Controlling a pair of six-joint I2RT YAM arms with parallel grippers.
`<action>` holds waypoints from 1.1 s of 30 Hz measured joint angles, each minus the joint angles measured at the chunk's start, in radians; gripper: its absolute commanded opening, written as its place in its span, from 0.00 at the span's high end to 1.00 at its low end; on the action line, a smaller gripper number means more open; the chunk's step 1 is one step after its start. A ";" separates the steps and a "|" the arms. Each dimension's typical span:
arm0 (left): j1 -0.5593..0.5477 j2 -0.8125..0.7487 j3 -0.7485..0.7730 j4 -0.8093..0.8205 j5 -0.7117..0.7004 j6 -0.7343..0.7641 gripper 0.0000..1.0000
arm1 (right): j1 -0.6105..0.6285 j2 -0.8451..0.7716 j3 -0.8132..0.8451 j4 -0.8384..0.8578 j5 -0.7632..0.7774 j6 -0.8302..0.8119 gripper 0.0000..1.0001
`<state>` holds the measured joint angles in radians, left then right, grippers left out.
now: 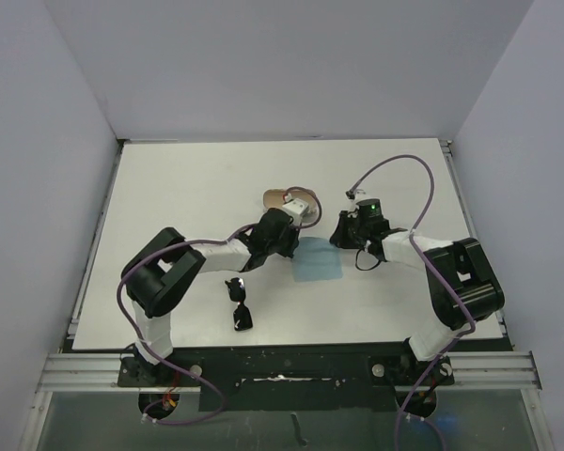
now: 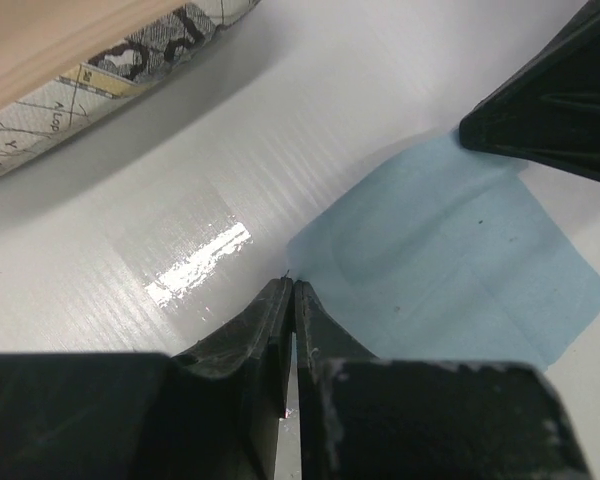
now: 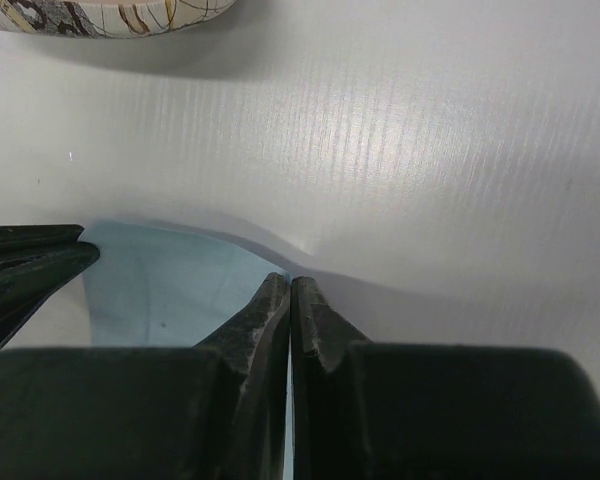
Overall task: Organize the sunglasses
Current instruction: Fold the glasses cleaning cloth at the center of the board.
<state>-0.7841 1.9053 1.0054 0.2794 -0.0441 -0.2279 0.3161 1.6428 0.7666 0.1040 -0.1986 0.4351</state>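
Left gripper (image 2: 290,288): fingers pressed together, tips down at one corner of the light blue cloth (image 2: 450,260); whether any fabric is caught between them cannot be told.
Left arm (image 1: 197,258): reaches from its base at the near left toward the middle of the white table (image 1: 169,188).
Sunglasses (image 1: 240,303): black frame and dark lenses, lying flat on the table near its front edge, just on the near side of the left arm's forearm. They sit left of the cloth, apart from it and from both grippers, with nothing touching them.
Case (image 1: 291,202): oval and patterned, lying open on the table just beyond the left gripper, its pale inside showing.
Cloth: spread flat between the two grippers, nearer than the case, with each gripper at one of its far corners.
Right gripper (image 3: 288,282): closed, fingers meeting at the cloth's corner. The blue edge lifts up to the tips and a thin blue sliver shows between the fingers, so it is pinching the cloth.
Right arm (image 1: 451,282): bends in from the near right.
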 measured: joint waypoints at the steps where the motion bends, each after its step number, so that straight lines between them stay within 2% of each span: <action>1: -0.003 -0.010 -0.001 0.000 -0.005 0.000 0.96 | 0.000 0.000 0.000 0.000 0.001 0.000 1.00; 33: -0.051 -0.096 -0.080 0.006 -0.050 -0.016 0.96 | 0.033 -0.112 -0.078 0.000 0.016 0.004 1.00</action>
<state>-0.8349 1.8095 0.9249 0.2855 -0.0937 -0.2443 0.3489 1.5311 0.6888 0.1043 -0.1829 0.4389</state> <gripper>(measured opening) 0.040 0.023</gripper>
